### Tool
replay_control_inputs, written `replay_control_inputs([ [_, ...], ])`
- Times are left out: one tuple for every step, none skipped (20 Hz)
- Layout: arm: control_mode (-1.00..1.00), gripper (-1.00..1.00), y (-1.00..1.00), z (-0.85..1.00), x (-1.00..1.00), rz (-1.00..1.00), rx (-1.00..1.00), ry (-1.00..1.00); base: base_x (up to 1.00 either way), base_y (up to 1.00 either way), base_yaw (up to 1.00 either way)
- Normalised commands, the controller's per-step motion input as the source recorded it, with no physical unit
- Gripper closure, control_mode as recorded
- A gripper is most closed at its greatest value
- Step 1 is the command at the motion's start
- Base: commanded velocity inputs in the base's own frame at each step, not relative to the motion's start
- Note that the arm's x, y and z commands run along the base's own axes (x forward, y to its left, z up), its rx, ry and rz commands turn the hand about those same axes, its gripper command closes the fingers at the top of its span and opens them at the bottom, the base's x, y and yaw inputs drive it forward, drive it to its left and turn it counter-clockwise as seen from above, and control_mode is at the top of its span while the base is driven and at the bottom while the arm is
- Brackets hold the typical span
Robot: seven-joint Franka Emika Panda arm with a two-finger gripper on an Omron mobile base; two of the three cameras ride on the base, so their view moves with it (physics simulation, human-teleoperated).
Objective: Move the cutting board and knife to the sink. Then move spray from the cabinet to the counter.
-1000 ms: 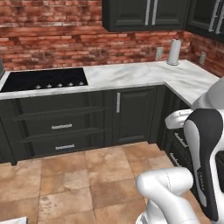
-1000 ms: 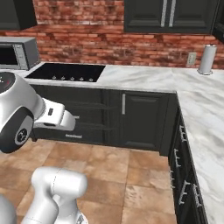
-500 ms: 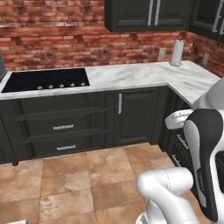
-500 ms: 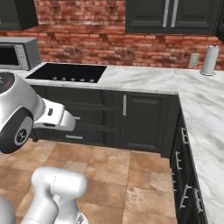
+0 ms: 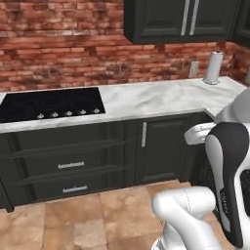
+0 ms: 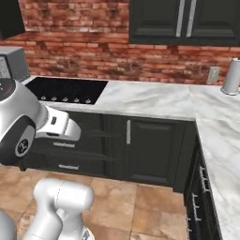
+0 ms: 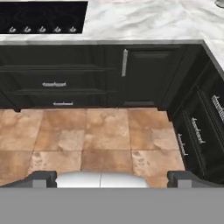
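Observation:
The white marble counter (image 5: 146,97) (image 6: 154,101) (image 7: 144,19) runs along the brick wall and turns a corner at the right, over dark charcoal drawers. My gripper (image 7: 113,179) hangs above the tiled floor in front of these drawers. It is open, its two dark fingertips (image 7: 43,178) stand far apart, and nothing is between them. The cutting board, knife, sink, spray and its cabinet are out of view.
A black glass cooktop (image 5: 49,105) (image 6: 70,89) is set in the counter's left part. A pale upright cylinder (image 5: 213,68) (image 6: 231,77) stands at the back right corner. A panelled double-door cabinet (image 5: 180,19) (image 6: 187,21) hangs above. A microwave (image 6: 11,63) sits far left.
The whole scene has slid down and grown larger in both base views, so the camera has moved with the base. The gripper stays open.

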Motion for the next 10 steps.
replay_control_inputs([
  [1.0, -1.0, 0.0, 0.0, 0.0, 0.0, 0.0, 0.0, 1.0, 0.0, 0.0],
  [1.0, -1.0, 0.0, 0.0, 0.0, 0.0, 0.0, 0.0, 1.0, 0.0, 0.0],
  [1.0, -1.0, 0.0, 0.0, 0.0, 0.0, 0.0, 0.0, 1.0, 0.0, 0.0],
  [1.0, -1.0, 0.0, 0.0, 0.0, 0.0, 0.0, 0.0, 1.0, 0.0, 0.0],
  [1.0, -1.0, 0.0, 0.0, 0.0, 0.0, 0.0, 0.0, 1.0, 0.0, 0.0],
  [1.0, -1.0, 0.0, 0.0, 0.0, 0.0, 0.0, 0.0, 1.0, 0.26, 0.0],
  [1.0, -1.0, 0.0, 0.0, 0.0, 0.0, 0.0, 0.0, 1.0, 0.35, 0.0],
  [1.0, -1.0, 0.0, 0.0, 0.0, 0.0, 0.0, 0.0, 1.0, 0.36, 0.0],
  [1.0, -1.0, 0.0, 0.0, 0.0, 0.0, 0.0, 0.0, 1.0, 0.33, 0.0],
  [1.0, -1.0, 0.0, 0.0, 0.0, 0.0, 0.0, 0.0, 1.0, 0.35, 0.0],
])
